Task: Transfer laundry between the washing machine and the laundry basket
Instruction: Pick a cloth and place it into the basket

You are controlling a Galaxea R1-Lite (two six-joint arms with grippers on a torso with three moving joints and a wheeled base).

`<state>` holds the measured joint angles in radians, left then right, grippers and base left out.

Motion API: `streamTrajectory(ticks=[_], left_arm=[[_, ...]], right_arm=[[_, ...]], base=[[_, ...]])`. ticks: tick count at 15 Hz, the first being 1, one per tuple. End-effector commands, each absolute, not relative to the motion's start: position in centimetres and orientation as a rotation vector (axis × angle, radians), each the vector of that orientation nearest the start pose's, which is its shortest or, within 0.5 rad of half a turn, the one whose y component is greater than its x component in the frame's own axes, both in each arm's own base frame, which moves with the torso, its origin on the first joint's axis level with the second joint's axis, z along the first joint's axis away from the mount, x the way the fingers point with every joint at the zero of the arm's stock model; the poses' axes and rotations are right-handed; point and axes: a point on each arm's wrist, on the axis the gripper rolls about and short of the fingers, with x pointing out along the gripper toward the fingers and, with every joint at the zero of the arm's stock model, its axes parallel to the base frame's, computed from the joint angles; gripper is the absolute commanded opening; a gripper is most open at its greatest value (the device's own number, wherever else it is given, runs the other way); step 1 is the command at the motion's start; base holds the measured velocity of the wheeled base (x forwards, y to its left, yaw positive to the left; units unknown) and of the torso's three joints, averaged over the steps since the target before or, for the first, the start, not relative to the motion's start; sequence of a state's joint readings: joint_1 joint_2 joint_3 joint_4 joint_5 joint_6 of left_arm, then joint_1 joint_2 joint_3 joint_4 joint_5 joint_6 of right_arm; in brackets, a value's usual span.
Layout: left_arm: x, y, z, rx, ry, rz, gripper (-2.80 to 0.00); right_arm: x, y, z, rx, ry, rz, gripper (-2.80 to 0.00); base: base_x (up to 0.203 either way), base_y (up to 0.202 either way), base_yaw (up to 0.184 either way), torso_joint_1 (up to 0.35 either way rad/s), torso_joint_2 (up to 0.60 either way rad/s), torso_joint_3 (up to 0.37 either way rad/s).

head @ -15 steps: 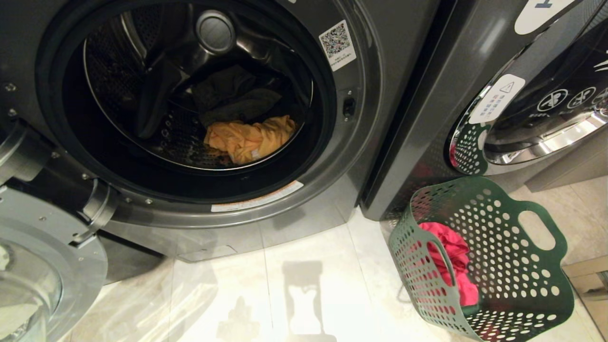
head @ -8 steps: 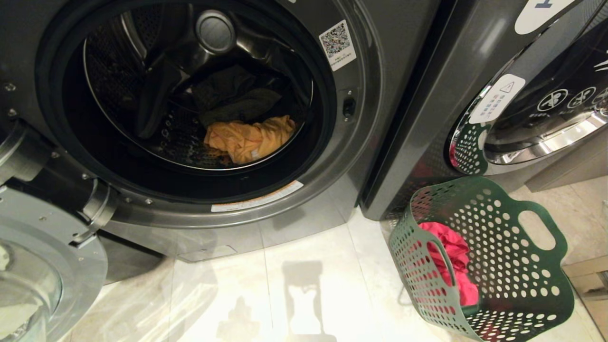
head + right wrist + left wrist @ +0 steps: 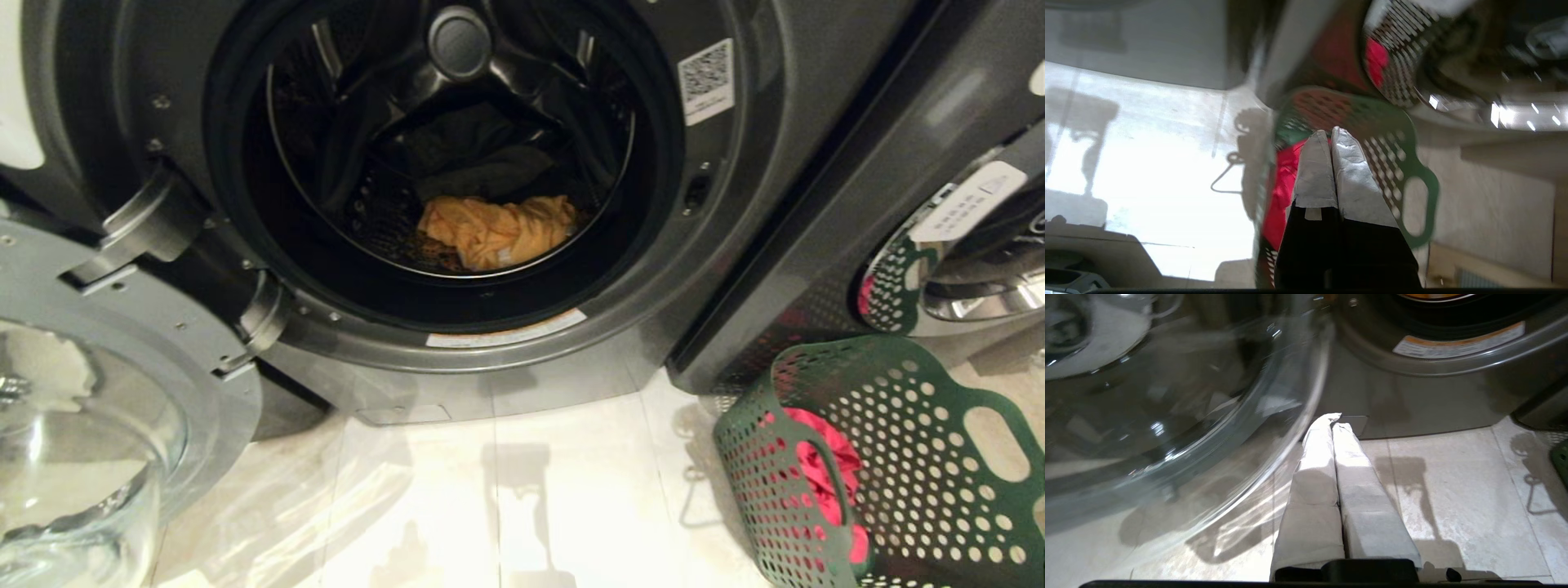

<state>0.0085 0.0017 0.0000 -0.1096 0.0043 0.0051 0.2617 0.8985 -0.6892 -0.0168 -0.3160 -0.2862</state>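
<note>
Pale floor tiles [image 3: 571, 490] are fronting the open washing machine [image 3: 735, 269]; right of it, the laundry basket [image 3: 914, 457] is holding red cloth [image 3: 824, 474]. The right gripper [image 3: 1330, 131], pinched empty, is hovering over the basket as the robot turns left, away from it; the gripper needs no opening yet. The left gripper [image 3: 1332, 419] is pinched too.

Pale tiled floor [image 3: 571, 490] (green laundry basket [image 3: 898, 457] on it)

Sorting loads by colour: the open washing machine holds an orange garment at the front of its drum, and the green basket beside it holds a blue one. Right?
Not quite. The garment in the laundry basket is pink-red, not blue, as the head view shows. The rest stands: the washing machine is open, with an orange garment at the front of its drum.
</note>
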Motion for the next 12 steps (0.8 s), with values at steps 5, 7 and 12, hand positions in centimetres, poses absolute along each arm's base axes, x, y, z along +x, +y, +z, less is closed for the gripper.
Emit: streamTrajectory(ticks=[5,7,12], left_arm=[[-2.0,0.0,7.6,0.006,-0.069,0.012,-2.8],[-2.0,0.0,7.6,0.006,-0.069,0.014,-2.8],[-2.0,0.0,7.6,0.006,-0.069,0.014,-2.8]], right_arm=[[9.1,1.7,24.9,-0.34,0.185,-0.028,-2.8],[9.1,1.7,24.7,-0.345,0.194,-0.026,-2.8],[9.0,1.7,23.5,-0.353,0.226,-0.021,-2.8]], base=[[0.001,-0.011,0.172,0.005,0.0,0.001],[0.001,-0.011,0.17,0.003,0.0,0.002],[-0.001,-0.011,0.172,0.003,0.0,0.002]])
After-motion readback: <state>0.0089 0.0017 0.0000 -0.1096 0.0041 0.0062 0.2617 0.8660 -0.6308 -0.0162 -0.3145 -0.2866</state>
